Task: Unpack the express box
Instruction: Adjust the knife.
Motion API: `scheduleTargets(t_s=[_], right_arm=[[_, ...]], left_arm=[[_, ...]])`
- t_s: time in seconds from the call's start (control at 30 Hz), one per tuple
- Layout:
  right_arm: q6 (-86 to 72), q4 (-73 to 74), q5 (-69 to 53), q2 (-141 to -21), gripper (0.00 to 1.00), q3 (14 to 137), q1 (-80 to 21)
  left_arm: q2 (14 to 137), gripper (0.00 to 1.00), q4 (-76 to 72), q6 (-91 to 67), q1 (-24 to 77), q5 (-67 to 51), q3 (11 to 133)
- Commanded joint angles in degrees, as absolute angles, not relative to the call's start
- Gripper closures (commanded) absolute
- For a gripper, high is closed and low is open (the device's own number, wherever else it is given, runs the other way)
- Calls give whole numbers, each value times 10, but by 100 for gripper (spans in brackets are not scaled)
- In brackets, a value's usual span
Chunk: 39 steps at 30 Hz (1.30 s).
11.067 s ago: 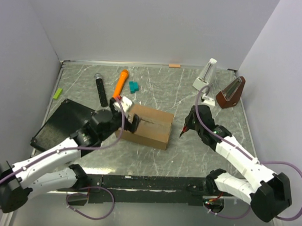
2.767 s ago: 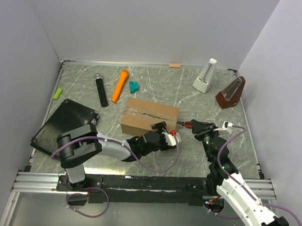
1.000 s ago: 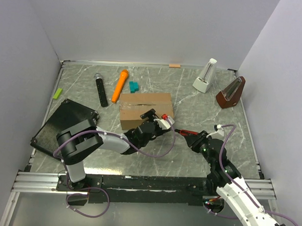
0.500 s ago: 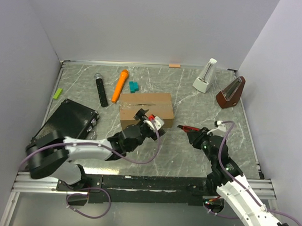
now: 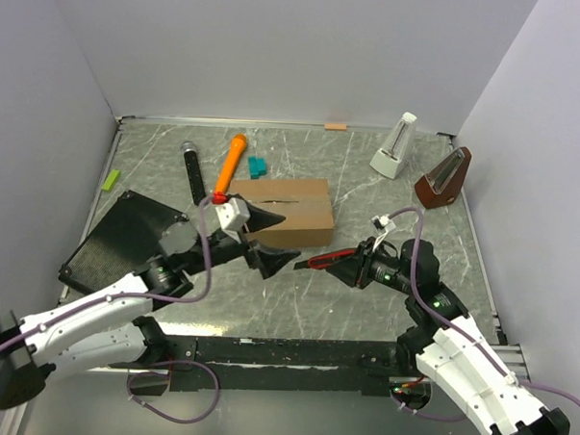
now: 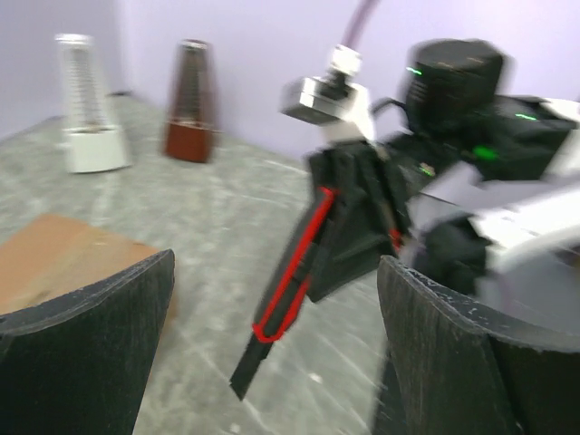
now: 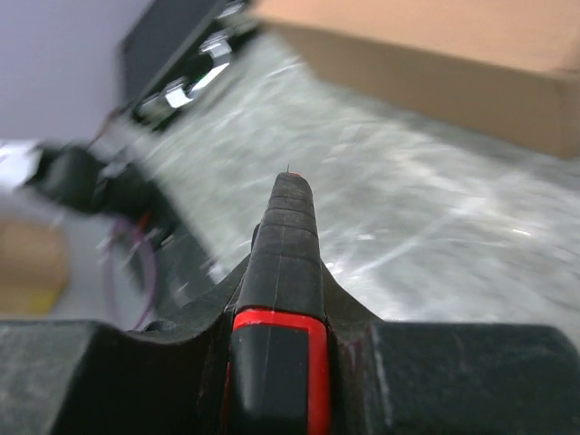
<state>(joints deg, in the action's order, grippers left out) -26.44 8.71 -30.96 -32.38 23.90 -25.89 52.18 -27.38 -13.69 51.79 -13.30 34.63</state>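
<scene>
Judging the express box (image 5: 288,210) light, stiff yet dentable — grip across its side walls; left pincer (image 5: 273,239) gapes empty beside it, right pincer (image 5: 357,270) clamps a red-black cutter (image 5: 317,261).

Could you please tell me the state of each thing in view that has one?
Box: flaps shut.
Left gripper: open, empty.
Right gripper: shut on cutter.
Cutter: held, pointing toward left gripper.
White metronome: upright.
Brown metronome: upright.
Black case: flat, shut.
</scene>
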Motion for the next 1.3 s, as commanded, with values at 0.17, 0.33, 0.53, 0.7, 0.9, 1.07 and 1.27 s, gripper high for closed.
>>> scheduleTargets(t_s=[0.17, 0.33, 0.53, 0.7, 0.9, 1.07, 1.27], right_arm=[[-283, -38, -512, -290, 100, 299, -278], [-253, -2, -500, -303, 100, 333, -297], [-220, 37, -459, -322, 100, 361, -341], [-198, 48, -421, -349, 100, 377, -386], [-198, 33, -393, -374, 100, 381, -420], [-196, 32, -381, -379, 100, 386, -425], [-210, 8, -382, -382, 100, 383, -427]], left_arm=[[583, 1, -164, -238, 457, -563, 395], [630, 1, -202, -272, 458, -590, 408], [646, 5, -234, -281, 458, -587, 420], [648, 8, -235, -279, 458, -567, 428], [661, 23, -212, -268, 458, -569, 439], [654, 37, -204, -264, 458, -568, 424], [653, 34, -179, -244, 472, -551, 411]])
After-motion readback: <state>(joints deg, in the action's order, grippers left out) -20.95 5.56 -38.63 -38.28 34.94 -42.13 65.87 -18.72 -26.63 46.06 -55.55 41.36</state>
